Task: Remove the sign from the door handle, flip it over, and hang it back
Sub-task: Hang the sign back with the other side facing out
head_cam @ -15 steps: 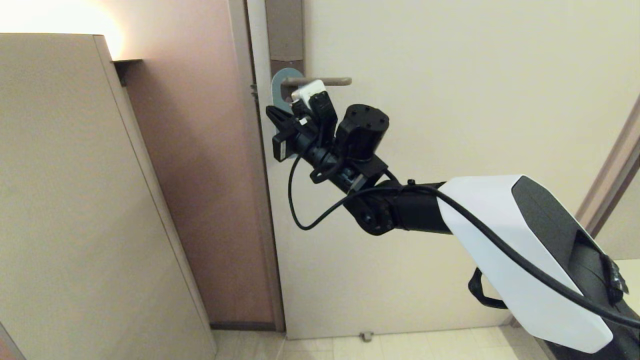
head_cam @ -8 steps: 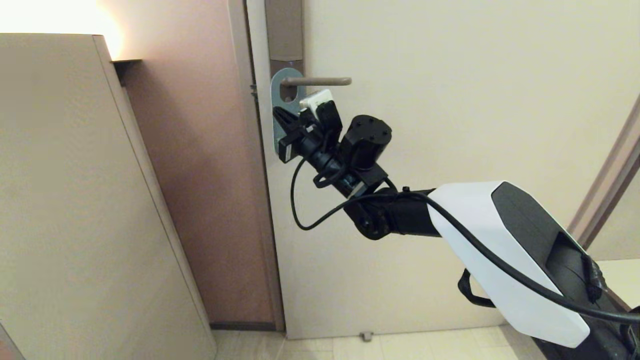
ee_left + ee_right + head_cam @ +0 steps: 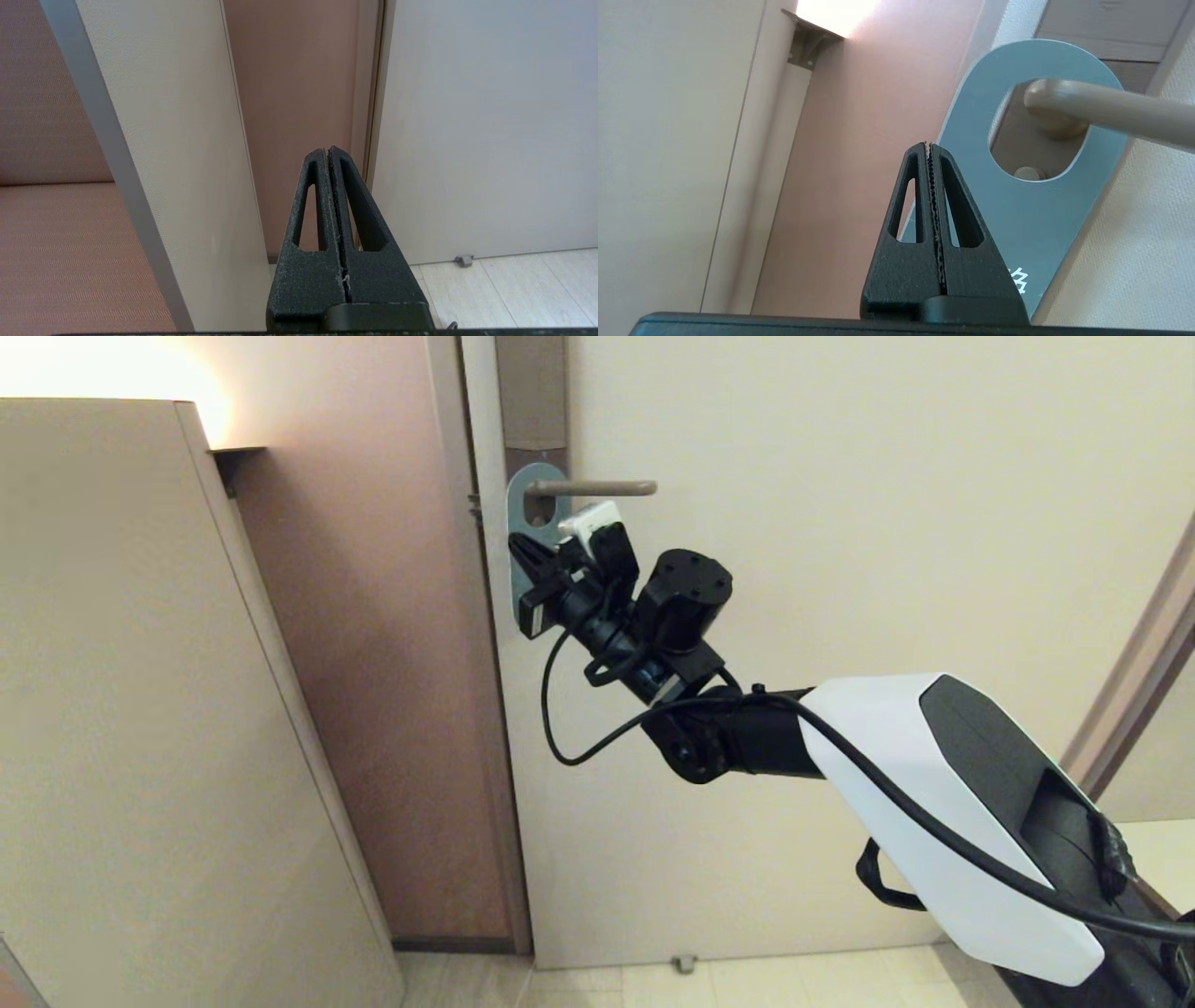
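The sign (image 3: 519, 515) hangs on the door handle (image 3: 597, 487), the lever passing through its round hole. Its blue side with white characters faces out (image 3: 1041, 210). The handle (image 3: 1111, 105) sticks out level from a brownish backplate (image 3: 532, 392). My right gripper (image 3: 515, 545) is shut and empty, just below the lever. Its tips (image 3: 928, 145) sit in front of the sign's edge nearest the door frame, with the flat sign behind them, not between them. My left gripper (image 3: 327, 150) is shut and empty, parked low and out of the head view.
A tall beige cabinet panel (image 3: 140, 663) stands to the left, with a pink wall (image 3: 373, 616) between it and the cream door (image 3: 840, 523). A small door stop (image 3: 684, 963) sits on the tiled floor at the door's foot.
My right gripper has shifted a little, staying shut. The sign's top still lies flat around the lever. Almost nothing moved in the last half second.
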Tool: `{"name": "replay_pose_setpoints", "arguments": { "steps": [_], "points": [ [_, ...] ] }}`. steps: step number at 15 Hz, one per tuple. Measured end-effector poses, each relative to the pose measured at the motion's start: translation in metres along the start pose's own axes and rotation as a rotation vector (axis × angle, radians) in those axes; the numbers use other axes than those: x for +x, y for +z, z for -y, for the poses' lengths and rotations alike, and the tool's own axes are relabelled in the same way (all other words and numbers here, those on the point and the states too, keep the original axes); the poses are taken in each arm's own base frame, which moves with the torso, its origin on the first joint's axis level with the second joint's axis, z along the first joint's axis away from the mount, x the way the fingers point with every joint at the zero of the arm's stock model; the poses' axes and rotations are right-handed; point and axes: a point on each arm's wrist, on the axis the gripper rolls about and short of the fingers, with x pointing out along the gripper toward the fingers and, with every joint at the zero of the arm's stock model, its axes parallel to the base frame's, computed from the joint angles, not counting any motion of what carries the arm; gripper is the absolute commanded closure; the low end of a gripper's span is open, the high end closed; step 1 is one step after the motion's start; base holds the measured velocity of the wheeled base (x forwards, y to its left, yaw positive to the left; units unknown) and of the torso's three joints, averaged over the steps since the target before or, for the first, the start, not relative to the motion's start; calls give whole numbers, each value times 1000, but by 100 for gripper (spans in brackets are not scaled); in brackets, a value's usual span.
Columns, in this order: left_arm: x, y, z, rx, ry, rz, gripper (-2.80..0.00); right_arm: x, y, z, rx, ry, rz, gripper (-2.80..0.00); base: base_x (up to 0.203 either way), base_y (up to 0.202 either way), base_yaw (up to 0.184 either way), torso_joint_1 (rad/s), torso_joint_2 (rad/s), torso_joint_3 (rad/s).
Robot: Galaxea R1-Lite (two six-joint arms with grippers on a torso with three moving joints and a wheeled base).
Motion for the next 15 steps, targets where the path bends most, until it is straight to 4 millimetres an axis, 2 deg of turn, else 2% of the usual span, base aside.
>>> {"name": "replay_pose_setpoints", "arguments": {
  "steps": [15],
  "points": [
    [0, 0, 0, 1, -1, 0, 0, 0, 8, 8, -12, 4, 17, 0, 0, 0, 0, 0, 0, 0]
  ]
}}
